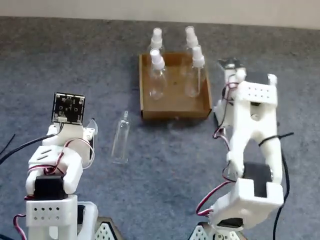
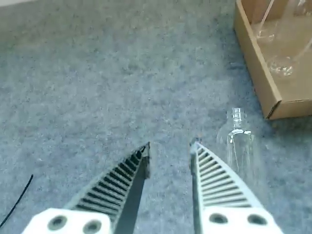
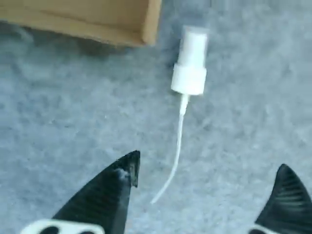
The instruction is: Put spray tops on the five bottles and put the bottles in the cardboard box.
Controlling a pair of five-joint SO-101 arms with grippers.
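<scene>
A clear bottle without a top (image 1: 120, 137) lies on the grey carpet in front of the cardboard box (image 1: 175, 114). In the left wrist view the same bottle (image 2: 237, 141) lies just beside one finger of my open left gripper (image 2: 170, 146), outside the jaws. A white spray top (image 3: 189, 68) with its thin tube lies on the carpet near the box corner (image 3: 146, 27). My right gripper (image 3: 208, 163) hangs open above the tube's end. Two capped bottles (image 1: 156, 80) stand in the box. Two more (image 1: 190, 37) stand at its far edge.
In the high view the right arm (image 1: 252, 135) stretches along the box's right side and covers the carpet there. The left arm (image 1: 55, 170) sits at the near left, with a black cable (image 1: 15, 147) beside it.
</scene>
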